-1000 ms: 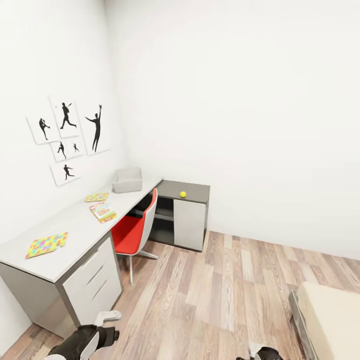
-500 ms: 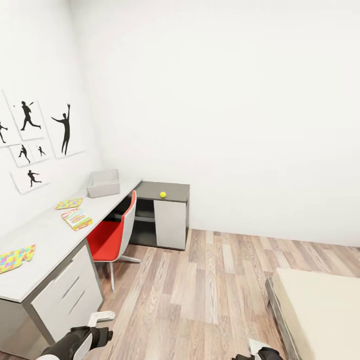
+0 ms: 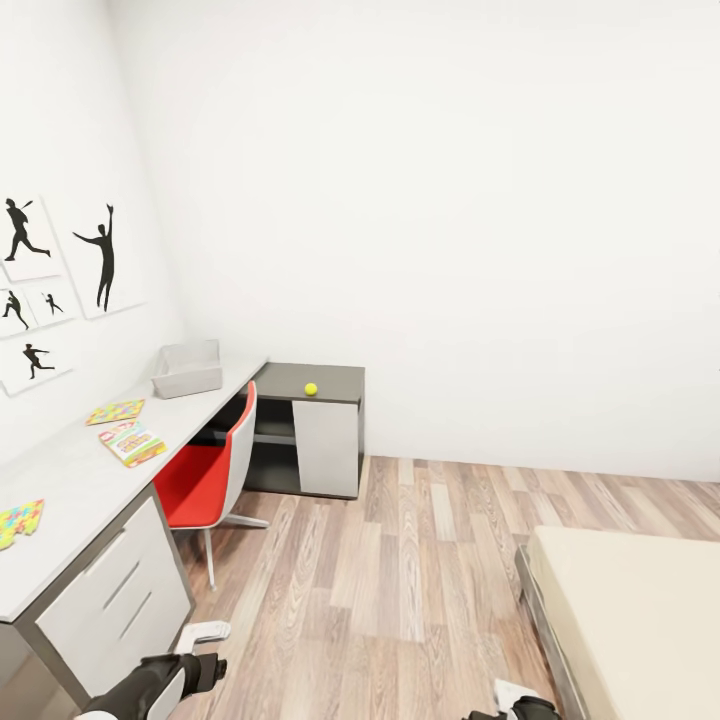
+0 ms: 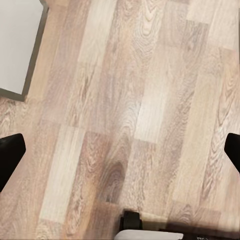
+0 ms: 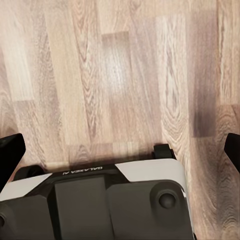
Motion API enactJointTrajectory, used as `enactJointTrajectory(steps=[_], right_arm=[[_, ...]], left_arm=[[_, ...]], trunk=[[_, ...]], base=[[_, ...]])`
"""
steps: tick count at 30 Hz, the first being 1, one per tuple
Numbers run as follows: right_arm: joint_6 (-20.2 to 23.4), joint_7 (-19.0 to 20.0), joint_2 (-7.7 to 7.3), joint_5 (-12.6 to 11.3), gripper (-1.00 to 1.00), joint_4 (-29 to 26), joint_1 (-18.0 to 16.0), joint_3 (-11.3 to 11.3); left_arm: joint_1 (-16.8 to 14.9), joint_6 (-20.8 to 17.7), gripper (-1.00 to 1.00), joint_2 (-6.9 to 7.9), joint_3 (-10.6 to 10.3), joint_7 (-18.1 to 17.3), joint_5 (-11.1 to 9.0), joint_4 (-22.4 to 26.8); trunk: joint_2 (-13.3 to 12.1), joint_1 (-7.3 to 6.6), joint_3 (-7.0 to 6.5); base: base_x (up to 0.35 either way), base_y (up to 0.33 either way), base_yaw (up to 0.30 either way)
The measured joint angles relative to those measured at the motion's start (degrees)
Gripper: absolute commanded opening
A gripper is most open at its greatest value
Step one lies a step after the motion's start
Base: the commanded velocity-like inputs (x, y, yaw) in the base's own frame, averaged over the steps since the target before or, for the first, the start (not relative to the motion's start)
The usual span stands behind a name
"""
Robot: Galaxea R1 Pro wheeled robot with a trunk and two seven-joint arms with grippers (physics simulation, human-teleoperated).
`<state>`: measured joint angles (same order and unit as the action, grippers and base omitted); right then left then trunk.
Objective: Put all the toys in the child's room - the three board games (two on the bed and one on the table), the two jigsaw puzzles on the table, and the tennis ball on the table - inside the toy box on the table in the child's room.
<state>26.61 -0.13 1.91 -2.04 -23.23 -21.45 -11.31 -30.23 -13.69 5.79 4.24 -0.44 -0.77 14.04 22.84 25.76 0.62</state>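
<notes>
Nearest, both arms hang low over the wood-plank floor (image 3: 420, 560): the left gripper (image 4: 120, 155) and the right gripper (image 5: 120, 145) each show dark fingertips spread wide at the frame edges, released and carrying nothing. The robot looks to be in transit, judging by its distance from everything, so the step in hand is choosing an approach. At the near right a corner of the bed (image 3: 640, 610) shows bare mattress; no board games are visible on that part. On the table (image 3: 70, 500), one jigsaw puzzle (image 3: 18, 522) lies at the near front edge, then the board game (image 3: 132, 443) midway along, then a second jigsaw puzzle (image 3: 114, 411) just beyond it. The toy box (image 3: 188, 369) sits at the far end against the wall, and the tennis ball (image 3: 311, 389) rests on the lower end unit's top. A red chair (image 3: 205, 475) blocks the desk's middle, so drive up beside it rather than into it.
</notes>
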Motion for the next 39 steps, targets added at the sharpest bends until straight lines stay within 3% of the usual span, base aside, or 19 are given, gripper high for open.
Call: enactJointTrajectory(steps=[10, 39], right_arm=[[-0.55, -0.02, 0.12, 0.05, 1.00, 0.10, 0.02, -0.05], [-0.69, -0.02, 0.15, 0.04, 1.00, 0.19, 0.03, -0.02]], left_arm=[[0.10, 3.71, 1.00, 0.12, 0.03, -0.03, 0.06, -0.03], [0.16, 3.97, 1.00, 0.04, 0.02, -0.03, 0.05, -0.03]], trunk=[[0.00, 0.00, 0.01], [0.00, 0.00, 0.01]], base=[[-0.054, 0.111, -0.234], [-0.039, 0.052, -0.284]])
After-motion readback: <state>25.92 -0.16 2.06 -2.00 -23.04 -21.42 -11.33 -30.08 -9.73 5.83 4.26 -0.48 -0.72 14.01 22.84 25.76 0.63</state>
